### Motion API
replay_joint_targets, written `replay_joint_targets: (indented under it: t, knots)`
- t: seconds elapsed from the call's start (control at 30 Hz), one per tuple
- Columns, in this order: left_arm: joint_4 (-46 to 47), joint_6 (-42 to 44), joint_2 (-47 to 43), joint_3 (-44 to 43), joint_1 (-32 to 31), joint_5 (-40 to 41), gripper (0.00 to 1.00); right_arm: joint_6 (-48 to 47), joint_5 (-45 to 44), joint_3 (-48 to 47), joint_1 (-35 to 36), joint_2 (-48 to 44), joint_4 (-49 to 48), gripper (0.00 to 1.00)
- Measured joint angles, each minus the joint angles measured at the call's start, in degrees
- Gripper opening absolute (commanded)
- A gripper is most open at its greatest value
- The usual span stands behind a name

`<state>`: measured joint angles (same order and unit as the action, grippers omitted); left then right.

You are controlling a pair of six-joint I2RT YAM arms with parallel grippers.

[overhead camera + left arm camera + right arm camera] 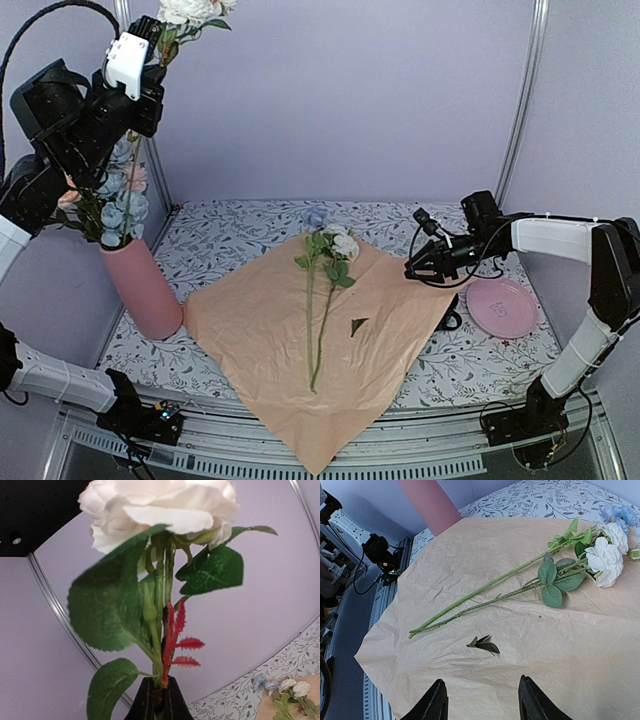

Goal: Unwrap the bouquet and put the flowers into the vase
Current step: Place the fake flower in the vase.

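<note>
Overhead view of a table covered in a leaf-print cloth, with a robot arm at each side.

A large sheet of peach wrapping paper lies opened flat across the middle of the table. Its near corner hangs over the front edge at 6 o'clock.

A tall pink vase stands at 9 o'clock, touching the paper's left edge. It leans slightly and already holds a cluster of pink and blue flowers.

A flat pink plate sits at 3 o'clock, just off the paper's right corner.

Two long green stems lie side by side at the paper's centre. Their heads point to 12 o'clock: a blue bloom past the paper's far edge and cream blooms just beside it.

The left gripper is raised high at 10 o'clock, above the vase. Its jaws are pinched tight on the stem of a white rose with broad green leaves, the bloom upward.

The right gripper hovers at 3 o'clock over the paper's right edge. Its jaws stand partly spread and hold nothing.

A small loose leaf lies on the paper, right of the stems.
</note>
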<state>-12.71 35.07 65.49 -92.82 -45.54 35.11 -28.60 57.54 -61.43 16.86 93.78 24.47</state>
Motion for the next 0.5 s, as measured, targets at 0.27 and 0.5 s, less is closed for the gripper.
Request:
replay_joint_targets:
  t: [0.27,0.5]
  knots:
    - [2.27,-4.46,-6.38,13.79,-0.04,1.7,0.0,-0.57,0.13,-0.02,0.0,0.37,0.42,0.5]
    - [3.58,-7.06,-13.84,23.63,-0.04,6.36,0.0,-0.85,0.39,-0.11,0.0,1.14,1.14,0.5]
